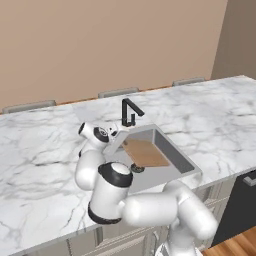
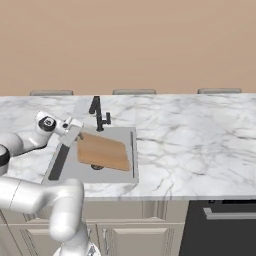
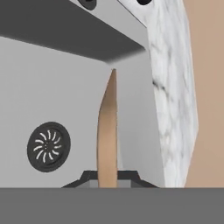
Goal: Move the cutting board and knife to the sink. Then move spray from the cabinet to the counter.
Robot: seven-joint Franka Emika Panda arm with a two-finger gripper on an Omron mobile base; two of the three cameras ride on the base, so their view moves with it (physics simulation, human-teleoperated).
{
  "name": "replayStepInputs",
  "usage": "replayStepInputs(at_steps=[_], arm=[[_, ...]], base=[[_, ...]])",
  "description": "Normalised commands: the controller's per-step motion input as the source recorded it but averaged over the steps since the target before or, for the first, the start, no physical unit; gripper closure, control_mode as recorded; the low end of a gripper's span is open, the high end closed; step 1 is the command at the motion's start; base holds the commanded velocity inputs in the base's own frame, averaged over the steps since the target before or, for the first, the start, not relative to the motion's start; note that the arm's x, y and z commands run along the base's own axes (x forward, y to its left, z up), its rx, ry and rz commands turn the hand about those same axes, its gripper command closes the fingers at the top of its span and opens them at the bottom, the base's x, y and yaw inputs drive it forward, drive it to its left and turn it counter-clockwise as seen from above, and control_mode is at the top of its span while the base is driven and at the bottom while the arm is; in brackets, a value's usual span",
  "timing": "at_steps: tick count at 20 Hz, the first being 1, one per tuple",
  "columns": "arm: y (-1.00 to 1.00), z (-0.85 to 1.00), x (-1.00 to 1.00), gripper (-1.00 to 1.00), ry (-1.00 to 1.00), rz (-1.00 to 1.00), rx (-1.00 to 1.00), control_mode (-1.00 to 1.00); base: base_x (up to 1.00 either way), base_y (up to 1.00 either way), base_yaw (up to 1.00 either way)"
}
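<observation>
I have my gripper (image 2: 76,136) clamped on one edge of the cutting board (image 2: 102,151), jaws drawn tight on the thin wood, and I hold it down inside the sink (image 2: 59,162). From the right base view the board lies tilted across the basin, its near end at my fingers by the sink's left rear and its far end reaching toward the right wall; from the left base view I see the same brown slab (image 1: 145,153) below the black faucet (image 1: 129,112). My hand view looks along the board edge-on, a slim tan strip (image 3: 107,135) rising from between my fingertips, with the round drain (image 3: 48,146) on the grey basin floor beside it and the marble counter (image 3: 173,100) rim running past. So I judge I am in the first step, setting the board into the sink, and it is nearly placed but not yet let go. I cannot make out the knife or the spray from here. Next I should ease the board flat onto the basin floor, spread my jaws, and lift straight out without dragging the wood or striking the faucet, then go after the knife.
</observation>
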Motion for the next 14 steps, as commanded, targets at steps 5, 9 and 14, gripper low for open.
replayStepInputs(at_steps=[5, 9, 14], arm=[[-0.09, -0.31, 0.18, 1.00, 0.03, -0.02, 0.02, -1.00], [-0.01, -0.27, 0.01, 1.00, 0.01, -0.03, 0.03, -1.00], [0.00, -0.22, 0.09, -1.00, 0.00, -0.04, 0.04, -1.00]], base=[[0.00, 0.00, 0.00], [0.00, 0.00, 0.00], [0.00, 0.00, 0.00]])
